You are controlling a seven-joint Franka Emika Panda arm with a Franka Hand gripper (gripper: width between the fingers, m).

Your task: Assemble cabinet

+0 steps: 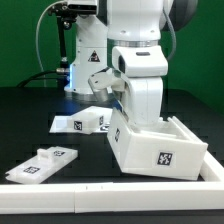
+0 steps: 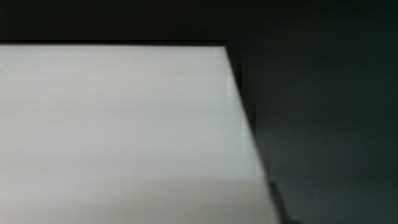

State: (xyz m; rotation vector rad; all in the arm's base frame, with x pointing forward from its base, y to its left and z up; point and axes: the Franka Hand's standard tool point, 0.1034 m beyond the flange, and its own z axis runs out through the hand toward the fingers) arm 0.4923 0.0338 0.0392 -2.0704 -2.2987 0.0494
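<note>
The white cabinet box body (image 1: 163, 150) stands open-topped on the dark table at the exterior view's right, with a square tag on its near wall. My gripper (image 1: 139, 121) reaches down into or just behind the box; its fingers are hidden by the hand and the box wall. Two white pieces with tags lie apart from it: a thick block in the middle, a flat panel near the front on the exterior view's left. The wrist view is blurred and shows only a flat white surface (image 2: 116, 130) very close, with dark table (image 2: 329, 100) beside it; no fingers show.
A long plain white rail (image 1: 100, 192) runs along the table's front edge. The robot base and cables (image 1: 75, 60) stand at the back. A green wall is behind.
</note>
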